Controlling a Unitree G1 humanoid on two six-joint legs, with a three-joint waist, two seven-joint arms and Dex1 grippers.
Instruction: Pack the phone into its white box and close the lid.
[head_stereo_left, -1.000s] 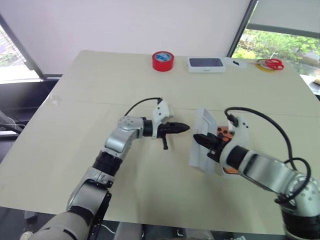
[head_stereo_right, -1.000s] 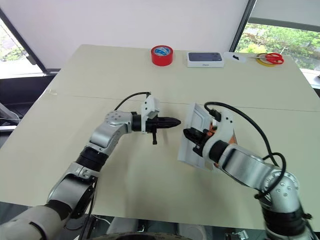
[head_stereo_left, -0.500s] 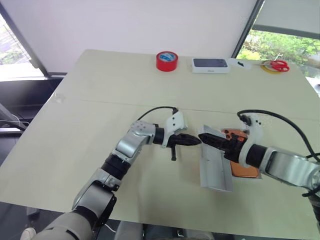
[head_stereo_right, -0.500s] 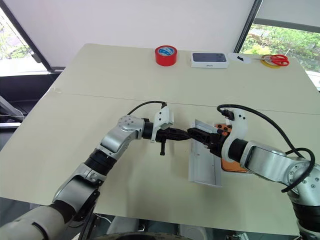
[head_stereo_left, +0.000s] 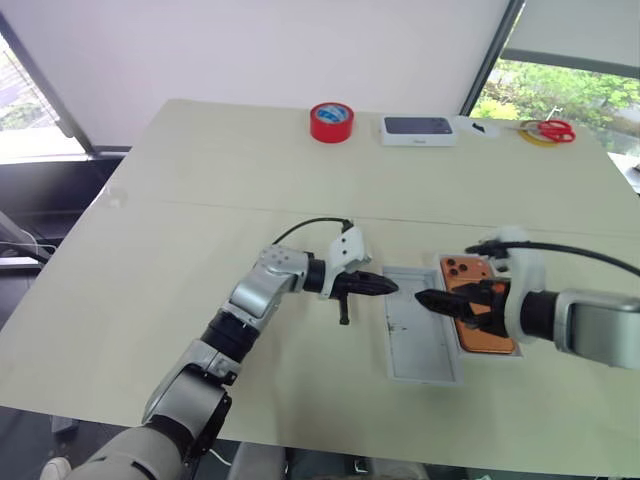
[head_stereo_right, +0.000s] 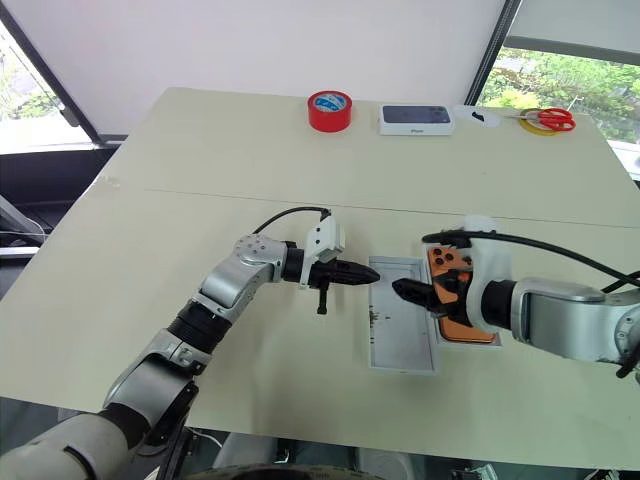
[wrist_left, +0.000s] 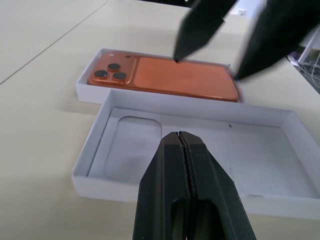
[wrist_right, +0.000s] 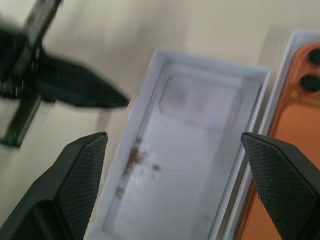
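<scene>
Phone (head_stereo_left: 477, 315) lies lengthwise away from robot, lenses far; left fingers (head_stereo_left: 385, 286) together, right fingers (head_stereo_left: 438, 299) apart.

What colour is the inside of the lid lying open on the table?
White, with dark brown smudges along one side; the lid shows best in the left wrist view.

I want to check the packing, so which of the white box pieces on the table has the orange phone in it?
The white box nearest the right gripper holds the phone; the lid beside it lies open-side up and empty.
</scene>
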